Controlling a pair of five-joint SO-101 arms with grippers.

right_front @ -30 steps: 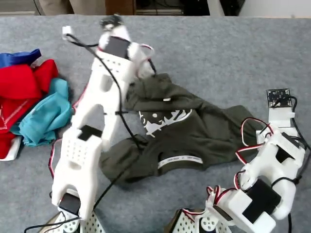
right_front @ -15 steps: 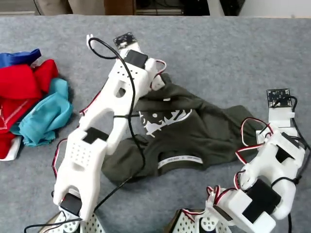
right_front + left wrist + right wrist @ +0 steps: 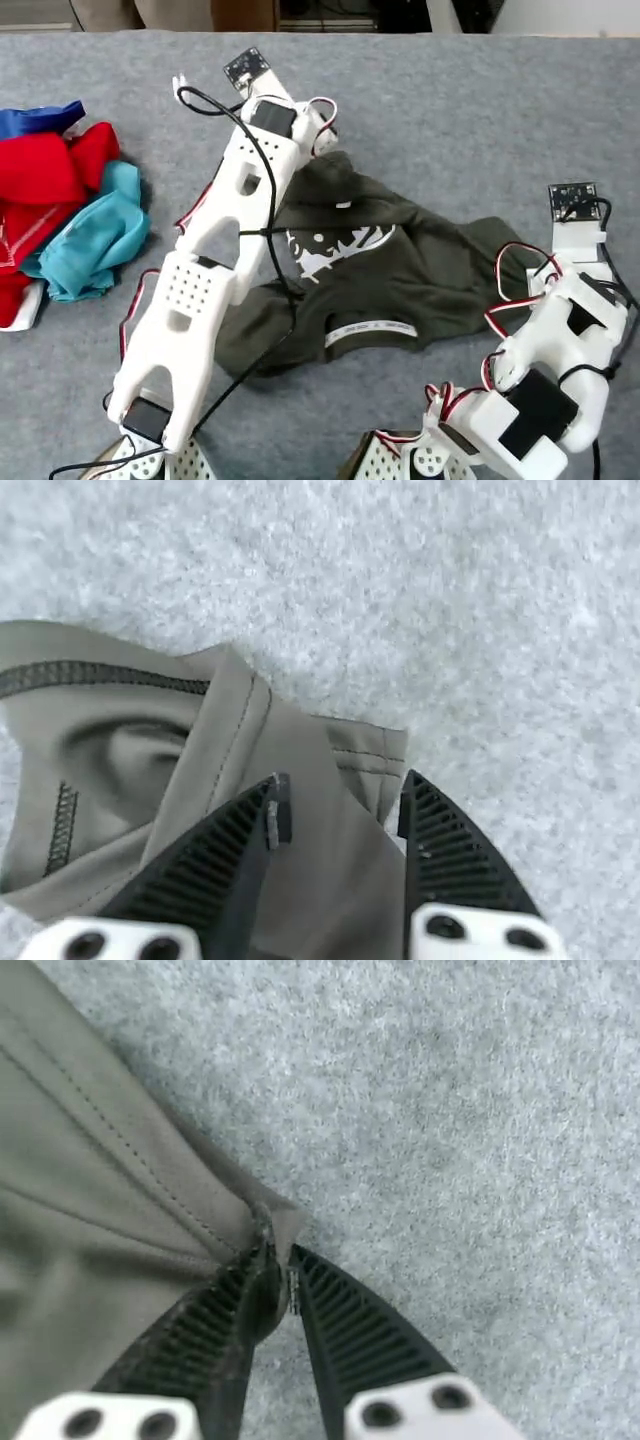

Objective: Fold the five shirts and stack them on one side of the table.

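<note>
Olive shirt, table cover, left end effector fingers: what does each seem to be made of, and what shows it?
Olive shirt: soft matte cloth, likely cotton knit; it creases and has stitched hems.
Table cover: grey felt or carpet, matte; fuzzy nap.
Left end effector fingers: black hard plastic, probably printed; ridged faces.

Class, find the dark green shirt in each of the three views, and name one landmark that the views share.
High view: dark green shirt spread across the middle.
Left wrist view: its folded edge lies under the open left tool.
Right wrist view: its hem corner is pinched in the right tool.
Shared landmark: grey table cover.
</note>
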